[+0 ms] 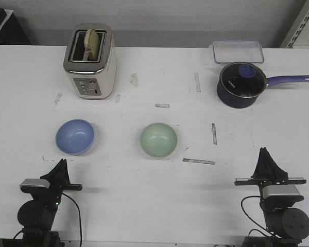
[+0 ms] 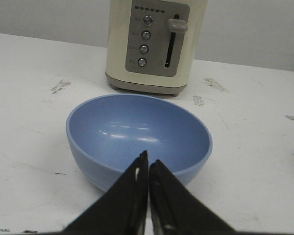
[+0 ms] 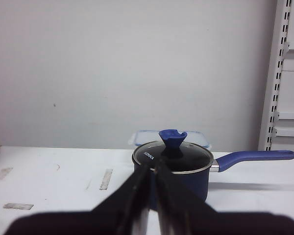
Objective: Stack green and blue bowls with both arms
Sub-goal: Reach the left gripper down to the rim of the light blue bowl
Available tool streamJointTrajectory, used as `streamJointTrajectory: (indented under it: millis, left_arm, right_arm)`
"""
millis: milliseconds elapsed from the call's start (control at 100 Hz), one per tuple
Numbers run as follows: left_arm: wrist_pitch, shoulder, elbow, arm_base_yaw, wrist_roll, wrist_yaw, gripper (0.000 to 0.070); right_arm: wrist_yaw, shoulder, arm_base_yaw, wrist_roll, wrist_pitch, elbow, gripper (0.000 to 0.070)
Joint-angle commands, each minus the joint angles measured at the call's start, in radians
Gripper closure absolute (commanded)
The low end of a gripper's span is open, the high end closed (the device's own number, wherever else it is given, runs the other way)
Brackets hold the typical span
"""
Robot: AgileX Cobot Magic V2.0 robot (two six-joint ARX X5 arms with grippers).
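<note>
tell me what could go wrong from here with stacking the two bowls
1. The left gripper has its jaws shut and points straight at the glossy light blue round bowl; driven forward like that, it would likely shove the bowl toward the cream toaster rather than grip its rim.
2. The right gripper faces the dark blue lidded saucepan, not the pale green round bowl, so it may need a wide sideways reach.

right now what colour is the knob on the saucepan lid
Blue, matching the handle; the lid knob shows best in the right wrist view.
</note>
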Motion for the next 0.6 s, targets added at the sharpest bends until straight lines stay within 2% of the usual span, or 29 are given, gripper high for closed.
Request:
streamJointTrajectory:
  millis: [0,170,320,590]
  left_arm:
    - [-0.005,0.004,0.045,0.002,-0.01,-0.037,0.0699]
    - [-0.032,0.044,0.119,0.002,-0.01,-0.109,0.0699]
    - [-0.059,0.142,0.195,0.002,-0.01,-0.109,0.0699]
    - [-0.252,0.459,0.422,0.002,-0.01,-0.109,0.0699]
  right_arm:
    - [0.001,-0.002,0.0,-0.005,0.012,0.003,0.0692]
    - [0.0,-0.002,0.0,-0.005,0.012,0.003,0.0692]
    - [0.0,-0.002,0.0,-0.004,0.012,0.003,0.0692]
    - [0.001,-0.002,0.0,-0.005,0.012,0.003,0.0693]
